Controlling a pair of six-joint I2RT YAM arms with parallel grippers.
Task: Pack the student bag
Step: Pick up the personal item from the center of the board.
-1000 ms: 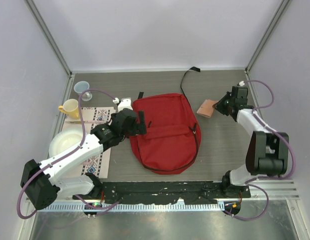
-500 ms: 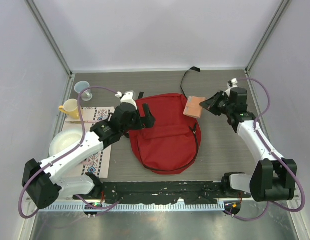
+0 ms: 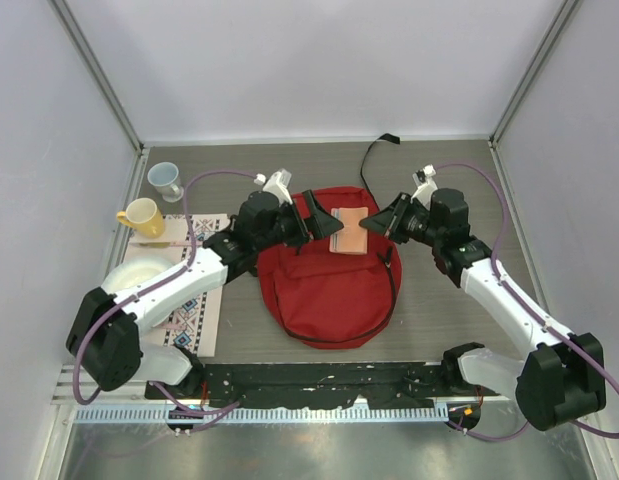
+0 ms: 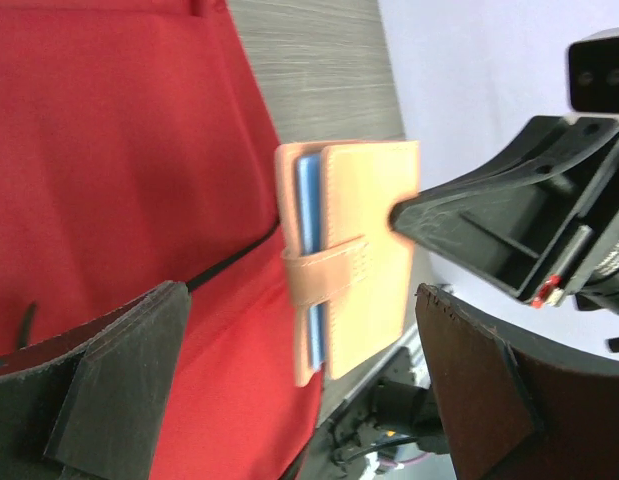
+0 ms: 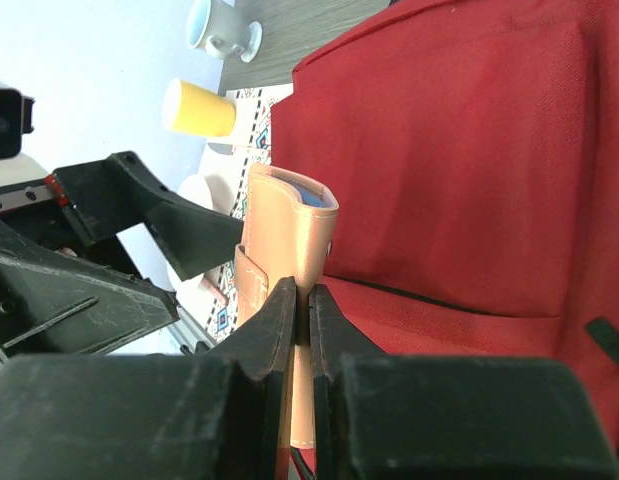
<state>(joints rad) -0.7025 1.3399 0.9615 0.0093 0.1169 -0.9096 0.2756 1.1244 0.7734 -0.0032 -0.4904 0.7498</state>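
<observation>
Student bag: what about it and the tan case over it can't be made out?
- Student bag opening: top external, covered by the tan case, left gripper and right gripper; open or zipped, cannot tell.
- Case contents: left wrist shows only a blue edge; the cover hides the rest.
- White bowl: top external, partly under the left arm.

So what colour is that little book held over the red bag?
The book is tan, with blue between its covers; the left wrist view shows it best.

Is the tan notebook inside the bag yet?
Out: the right gripper holds the tan notebook by its edge, above the red student bag.
</observation>
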